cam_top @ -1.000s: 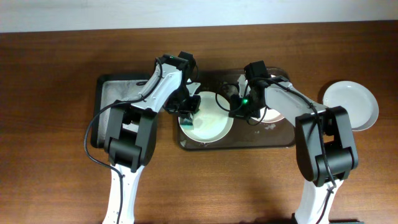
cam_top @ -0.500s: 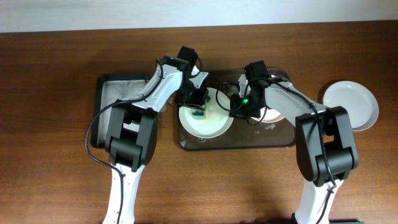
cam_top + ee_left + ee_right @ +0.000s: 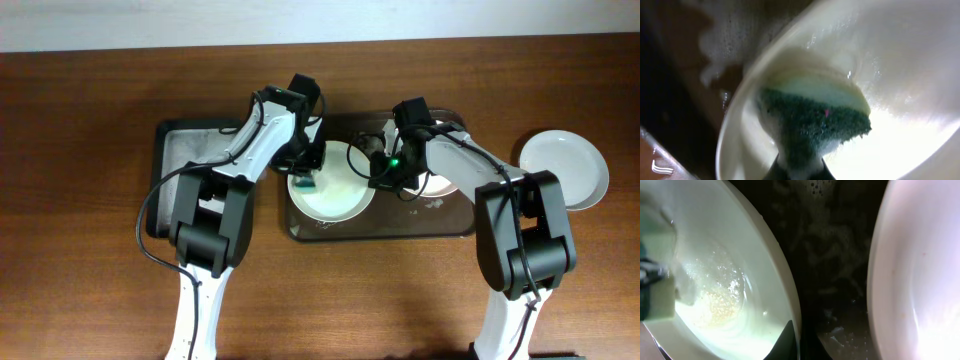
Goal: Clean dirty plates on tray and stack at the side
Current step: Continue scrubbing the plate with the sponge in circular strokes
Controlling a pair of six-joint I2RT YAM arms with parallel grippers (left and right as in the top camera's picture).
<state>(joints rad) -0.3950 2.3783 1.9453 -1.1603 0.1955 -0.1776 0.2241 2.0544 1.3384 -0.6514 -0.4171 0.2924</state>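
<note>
At right of frame the first plate [image 3: 563, 168] lies off the tray [image 3: 400, 226]; centre plate [image 3: 340, 200] is mid-scrub, left gripper [image 3: 306, 173] clamped on sponge [image 3: 815, 116], right gripper [image 3: 378, 175] pinching its rim; third plate [image 3: 440, 187] waits on tray.

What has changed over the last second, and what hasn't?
The left gripper, shut on the sponge, wiped across the soapy plate: from its near-left part toward the middle, then back to the left rim. The right gripper stayed clamped on that plate's right rim. The tray and side plate did not move.
</note>
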